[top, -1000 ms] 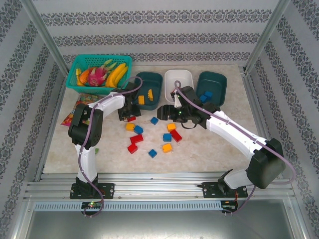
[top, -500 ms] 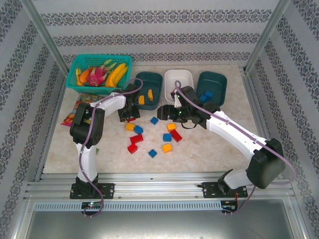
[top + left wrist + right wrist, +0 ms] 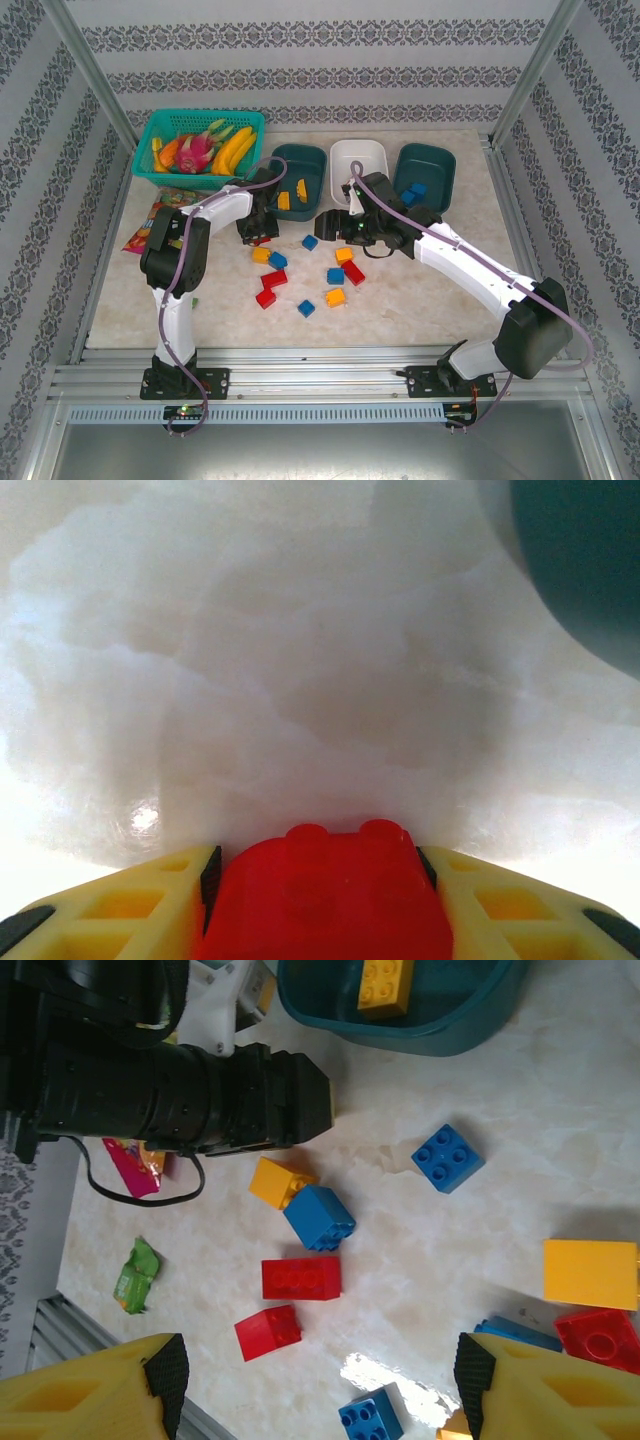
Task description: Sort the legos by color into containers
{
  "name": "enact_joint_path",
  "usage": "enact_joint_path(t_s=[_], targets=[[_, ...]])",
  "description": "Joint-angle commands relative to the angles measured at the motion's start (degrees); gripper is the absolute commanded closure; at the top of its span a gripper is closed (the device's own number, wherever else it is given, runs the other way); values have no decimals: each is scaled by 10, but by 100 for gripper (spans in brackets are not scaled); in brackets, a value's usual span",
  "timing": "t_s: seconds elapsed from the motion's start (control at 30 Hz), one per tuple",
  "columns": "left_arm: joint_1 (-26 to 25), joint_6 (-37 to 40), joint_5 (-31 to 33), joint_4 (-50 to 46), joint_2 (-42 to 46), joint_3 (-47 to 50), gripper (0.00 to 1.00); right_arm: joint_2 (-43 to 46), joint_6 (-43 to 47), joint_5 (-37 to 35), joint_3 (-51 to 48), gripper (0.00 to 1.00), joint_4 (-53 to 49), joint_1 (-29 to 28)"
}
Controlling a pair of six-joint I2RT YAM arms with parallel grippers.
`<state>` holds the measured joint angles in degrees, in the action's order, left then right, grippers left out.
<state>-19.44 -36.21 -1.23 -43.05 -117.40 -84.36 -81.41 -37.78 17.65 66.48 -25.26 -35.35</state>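
A: The left claw is just finishing its squeeze. A second ago its jaws were standing wider, and now the pads are pressing both sides of a red lego.

B: Where is that happening?

A: Down on the counter, off to the left of the white tub and a little nearer to us. The lego is looking gripped, though it is sitting low over the counter and not travelling anywhere yet.

B: So where is it going?

A: I'm guessing the white tub. The left teal tub, just beside the white one, is holding yellow-orange legos. The right teal tub on the white tub's other side is holding blue legos, so red is the colour without a home so far.

B: And the other arm?

A: The right claw is hanging wide open with nothing between its fingers, just in front of the white tub and above the loose legos. It is barely changing from a second ago.

B: Anything else different?

A: The left arm's elbow is sitting slightly closer to the white tub than before. The loose red, blue and yellow-orange pieces are lying where they were, so most of the sorting is still waiting.
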Motion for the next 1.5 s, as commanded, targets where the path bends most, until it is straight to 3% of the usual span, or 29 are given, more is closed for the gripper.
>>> enact_joint_path(t_s=[0.0,0.33,0.5,0.6,0.77,1.07,1.27,1.47], targets=[[-8,8,14,-37,23,-13,54,24,-2,43,-16,27,33,6],[-26,11,-6,-83,95,-49,55,151,96,65,-107,26,108,-18],[-46,5,-23,-101,88,-117,55,207,161,10,-143,24,129,-29],[-61,2,-35,-102,64,-178,56,230,170,-60,-157,20,150,-25],[-83,0,-66,-86,-15,-304,56,198,133,-166,-119,20,115,30],[-122,17,-120,-39,-202,-553,57,116,38,-185,-49,20,78,149],[-136,18,-139,17,-264,-582,57,90,-41,-166,-50,21,82,209],[-141,13,-145,36,-303,-592,56,84,-40,-160,-42,21,79,215]])
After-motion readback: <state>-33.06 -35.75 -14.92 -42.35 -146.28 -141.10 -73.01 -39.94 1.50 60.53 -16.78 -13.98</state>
